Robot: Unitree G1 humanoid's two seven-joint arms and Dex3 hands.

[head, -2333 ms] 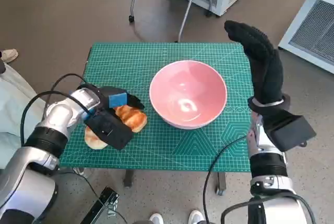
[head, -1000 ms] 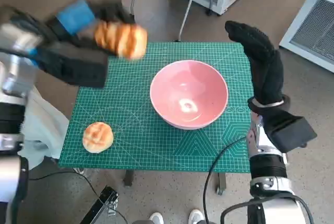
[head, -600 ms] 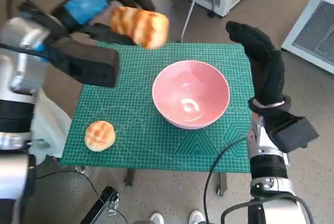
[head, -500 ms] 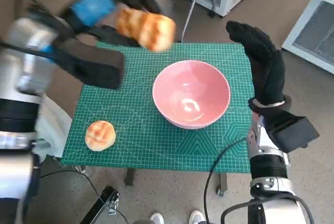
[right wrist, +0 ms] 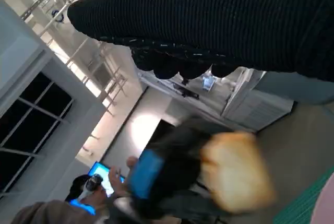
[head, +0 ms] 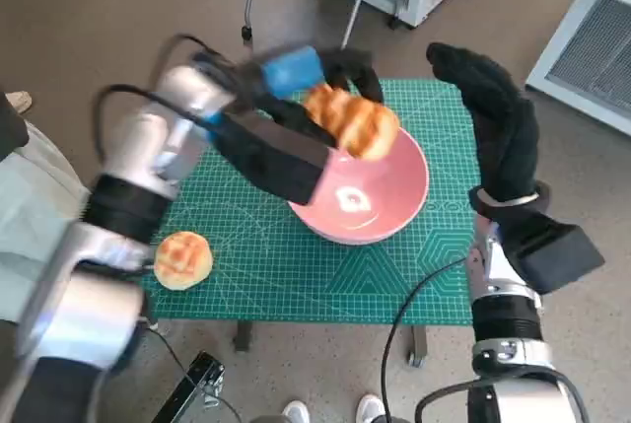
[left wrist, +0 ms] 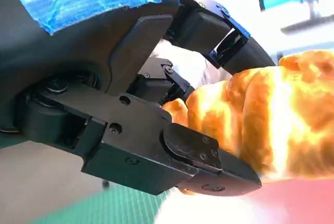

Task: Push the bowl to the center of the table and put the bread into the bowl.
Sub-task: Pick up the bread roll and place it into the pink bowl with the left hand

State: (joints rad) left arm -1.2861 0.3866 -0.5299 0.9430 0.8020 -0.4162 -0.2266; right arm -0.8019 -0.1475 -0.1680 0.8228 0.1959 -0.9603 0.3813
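The air above the pink bowl (head: 360, 191) is occupied on its far-left side by the left hand (head: 311, 83), which holds a croissant (head: 353, 122) over the rim. The bowl's near and right interior is left uncovered. The right edge of the table (head: 296, 270) is bounded by the raised right hand (head: 498, 122), beside the bowl. A round bun (head: 183, 258) lies at the near-left corner; bare mat is left between it and the bowl.
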